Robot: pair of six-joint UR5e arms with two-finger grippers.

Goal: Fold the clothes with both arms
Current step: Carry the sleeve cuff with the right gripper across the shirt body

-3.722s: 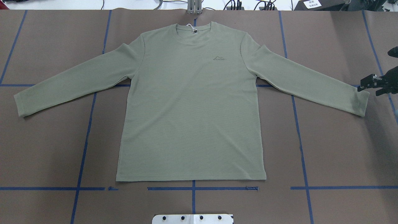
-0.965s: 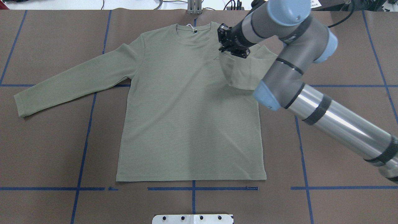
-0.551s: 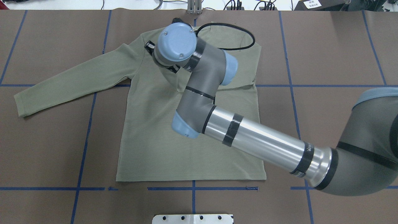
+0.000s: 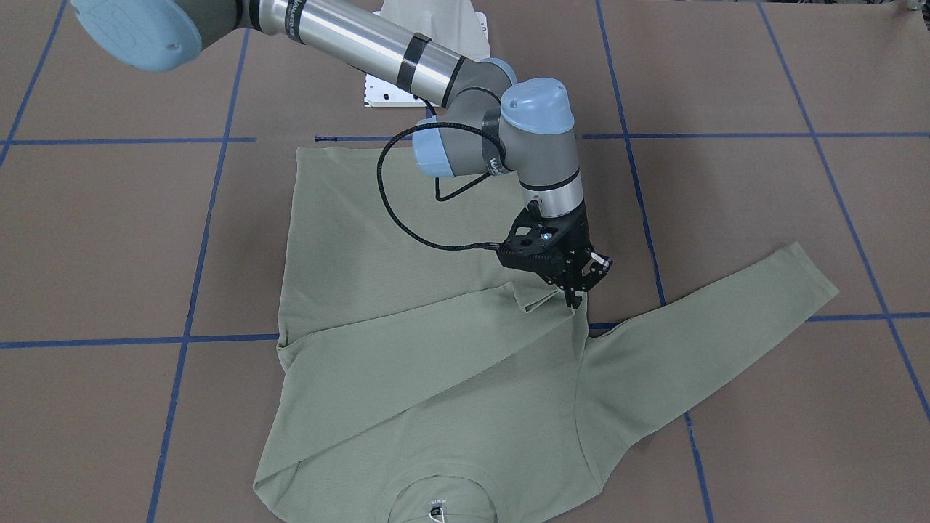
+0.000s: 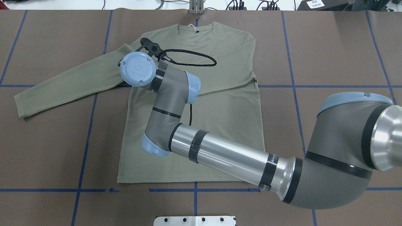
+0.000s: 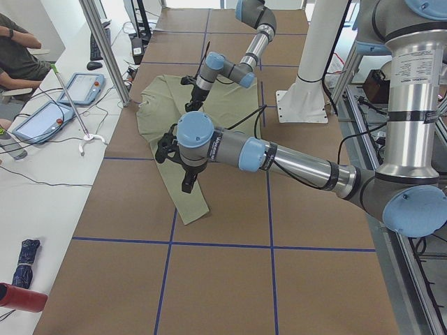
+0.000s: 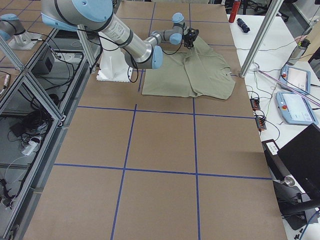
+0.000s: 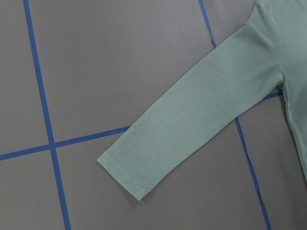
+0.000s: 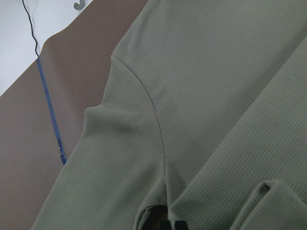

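The shirt (image 5: 220, 119) lies flat in the middle of the table (image 5: 345, 47). One sleeve (image 5: 62, 84) reaches toward the left edge, across blue tape lines (image 5: 87, 141). The right arm (image 5: 226, 157) crosses over the shirt's body and hides part of it. The right gripper (image 4: 576, 296) is pinched narrow on the folded-over cuff (image 4: 538, 294). The left gripper is open.

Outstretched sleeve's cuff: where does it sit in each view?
Front-facing: cuff right, mid-height.
Overhead: cuff far left.
Exterior left: cuff lower centre.
Exterior right: cannot tell.
Left wrist: cuff lower centre.
Right wrist: not in it.
Landmark: blue tape line beneath the sleeve.
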